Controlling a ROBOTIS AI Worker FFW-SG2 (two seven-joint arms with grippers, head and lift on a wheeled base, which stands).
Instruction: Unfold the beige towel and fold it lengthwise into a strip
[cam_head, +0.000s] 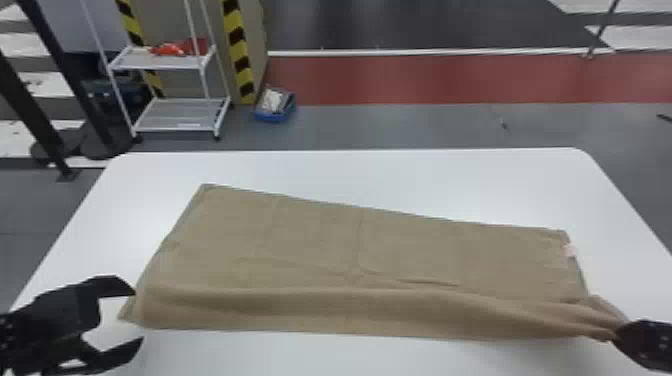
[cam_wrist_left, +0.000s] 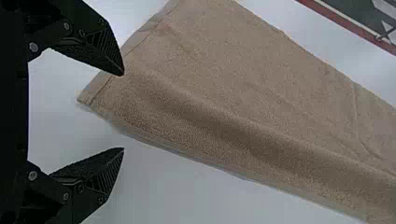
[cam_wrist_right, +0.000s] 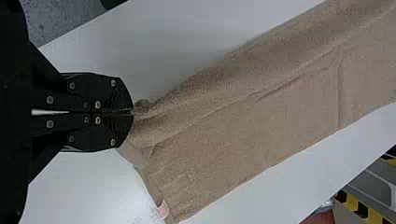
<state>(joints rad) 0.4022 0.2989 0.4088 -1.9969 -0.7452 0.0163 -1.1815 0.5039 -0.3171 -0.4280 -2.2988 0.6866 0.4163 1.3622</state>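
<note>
We are seeing one beige towel (cam_head: 310, 240) on one white bench (cam_head: 350, 172), and it is lying with its long way running between the bench's left and right edges. Its far left corner is sitting nearer the bench's far edge than its far right corner, so the towel's far side is slanting. Along the side nearest us, one long soft ridge (cam_head: 350, 297) is running almost from end to end, and a few thin creases are crossing the flatter part behind it. One small pale tag (cam_head: 570, 250) is showing at the right end, close to the far right corner. We are using two grippers. Our right gripper (cam_head: 616, 337) is clamping the towel's near right corner, its two fingers pressing together on the bunched cloth, and the folds there are gathering toward the fingertips. Our left gripper (cam_head: 139, 316) is moving at the towel's near left corner, on the side of the bench's left edge, its two fingers standing wide apart. In the left wrist view, one fingertip is overlapping the towel and the other is showing over bare bench; we are not managing to tell whether the first is touching the cloth. Beyond the bench's far edge, toward its far left corner, one white cart (cam_head: 175, 120) is standing with two shelves, the upper one holding red items (cam_head: 172, 49), and one blue tray (cam_head: 272, 117) is resting on the floor beside it.
</note>
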